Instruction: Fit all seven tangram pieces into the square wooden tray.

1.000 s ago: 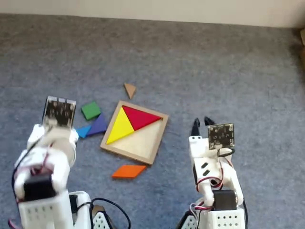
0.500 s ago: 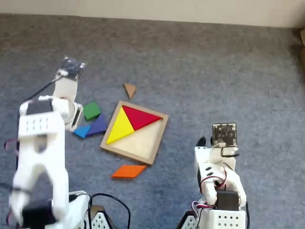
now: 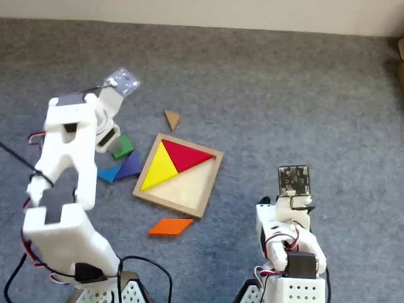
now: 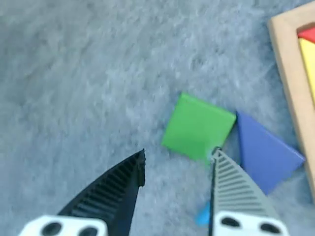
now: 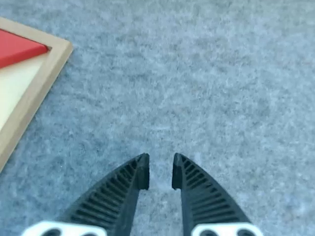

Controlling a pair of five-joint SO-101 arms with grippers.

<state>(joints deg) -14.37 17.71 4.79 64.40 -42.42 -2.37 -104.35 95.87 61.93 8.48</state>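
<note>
The square wooden tray (image 3: 171, 201) lies mid-table and holds a yellow triangle (image 3: 160, 168) and a red triangle (image 3: 185, 155). To its left lie a green square (image 3: 123, 149), a blue triangle (image 3: 131, 166) and a light blue piece (image 3: 108, 173). A tan triangle (image 3: 171, 118) sits beyond the tray, and an orange parallelogram (image 3: 170, 226) in front of it. My left gripper (image 4: 178, 155) is open, hovering just over the near edge of the green square (image 4: 199, 127), with the blue triangle (image 4: 263, 152) beside one finger. My right gripper (image 5: 160, 170) is over bare carpet, its fingers a narrow gap apart and holding nothing.
Grey carpet covers the table. The left arm (image 3: 69, 164) reaches out over the pieces left of the tray. The right arm (image 3: 287, 218) is folded near its base, right of the tray corner (image 5: 54, 54). Open carpet lies to the right and far side.
The left arm has unfolded and swung out from its base to above the green square. The right arm has drawn back toward its base.
</note>
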